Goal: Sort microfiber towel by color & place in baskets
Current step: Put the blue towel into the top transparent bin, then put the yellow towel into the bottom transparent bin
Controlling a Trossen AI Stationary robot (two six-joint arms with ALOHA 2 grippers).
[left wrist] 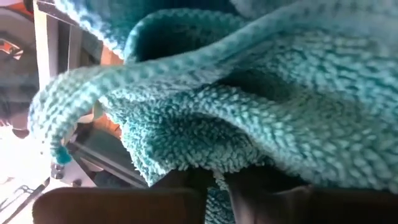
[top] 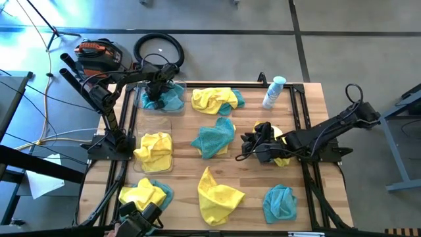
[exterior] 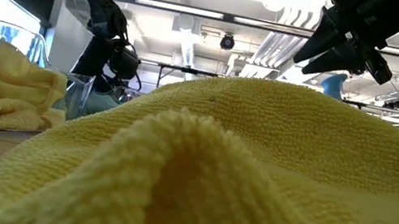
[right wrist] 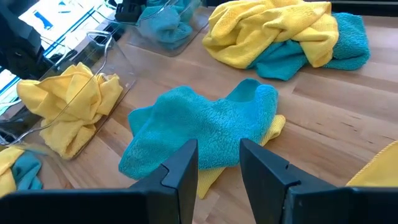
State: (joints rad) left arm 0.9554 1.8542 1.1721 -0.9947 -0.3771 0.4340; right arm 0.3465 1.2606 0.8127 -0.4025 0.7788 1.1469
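The left gripper (top: pixel 155 99) is hanging over a teal towel (top: pixel 170 99) in the far clear basket (top: pixel 141 105). Just beside it, the near basket (top: pixel 168 161) is holding a yellow towel (top: pixel 152 150). The right gripper (top: pixel 247 146) is hovering just beside another teal towel (top: pixel 214 138) lying between the arms.
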